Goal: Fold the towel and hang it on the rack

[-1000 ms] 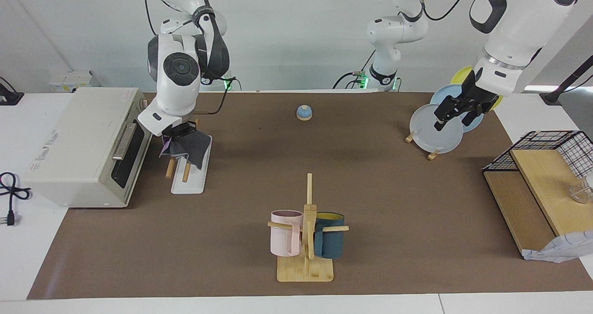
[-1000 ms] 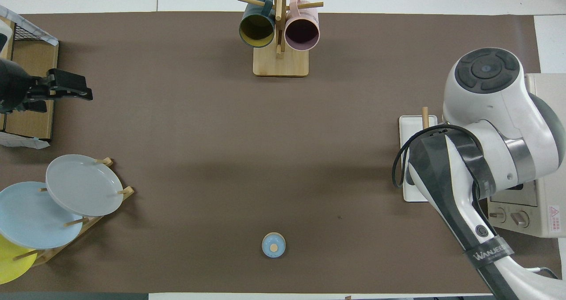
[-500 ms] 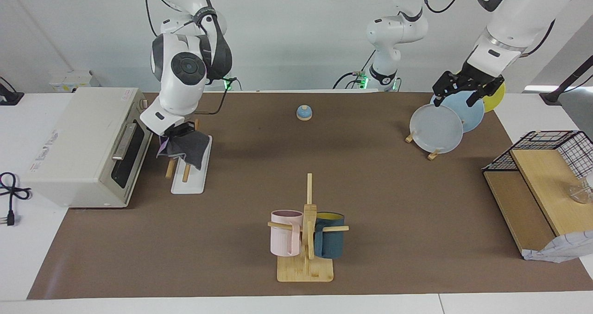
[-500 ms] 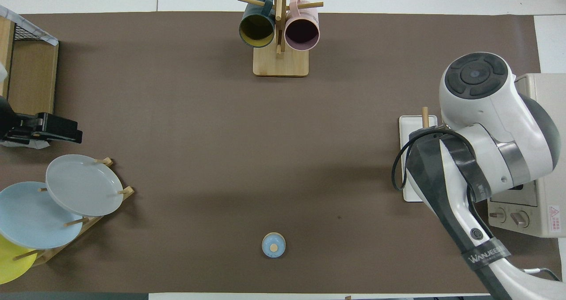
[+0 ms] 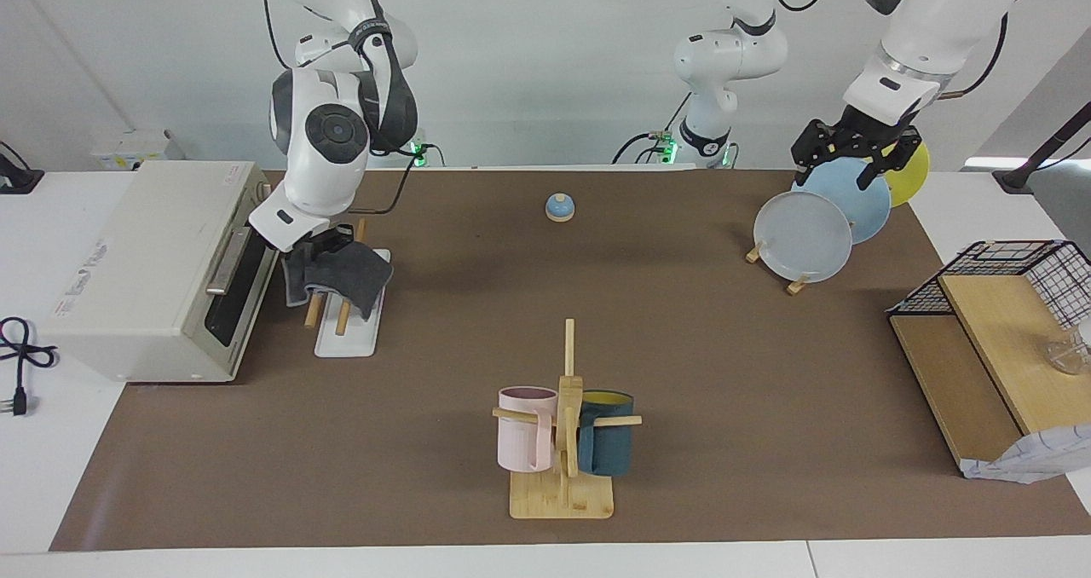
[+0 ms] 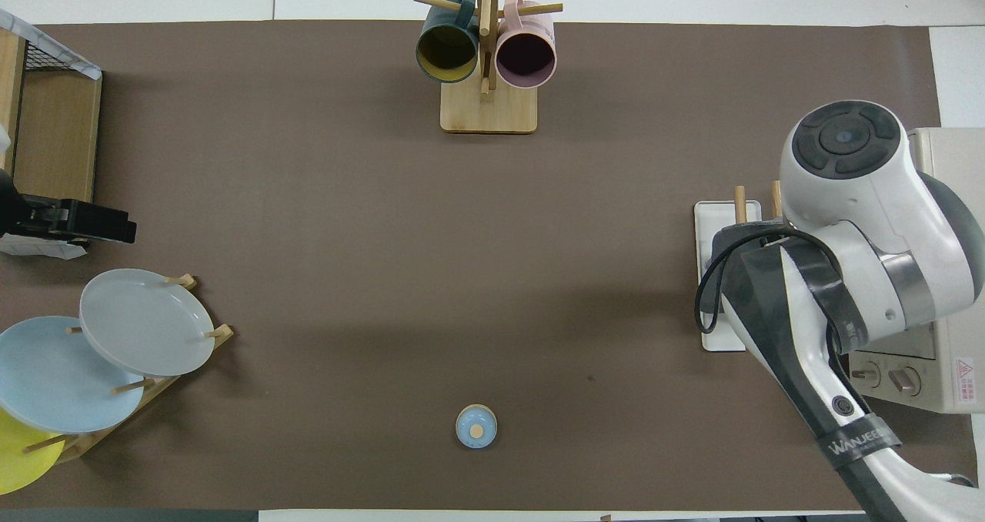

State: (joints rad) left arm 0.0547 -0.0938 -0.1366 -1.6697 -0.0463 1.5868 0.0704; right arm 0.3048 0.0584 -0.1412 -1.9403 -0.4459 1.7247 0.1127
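**Towel draped on the rack**

Since the toaster oven [image 5: 145,262] filled the right arm's end of the table, we took our bearings from it: the rack [image 5: 349,305] stood just beside its door, a white base with two wooden rods. On the mat [image 5: 682,322] the mug tree [image 5: 564,442], with a pink and a teal mug, stood farther from the robots, and the plate stand [image 5: 805,220], with grey, blue and yellow plates, sat toward the left arm's end, with a small blue bell [image 5: 559,208] close to the robots.

We saw the towel [image 5: 341,271], dark grey face outward, lying folded over the rods. The right gripper [image 5: 320,241] was low at the towel's upper edge; the cloth and wrist hid its fingertips, so we could not tell whether they were parted or gripping. In the overhead view the arm covered towel and gripper alike.

The left gripper [image 5: 852,156] hung over the plates with its fingers apart, holding nothing; that arm was moving.

We judged the hanging step nearly done. The next move, as we read it, called for a full release and a straight lift, so no fold snagged and slid off the rods.
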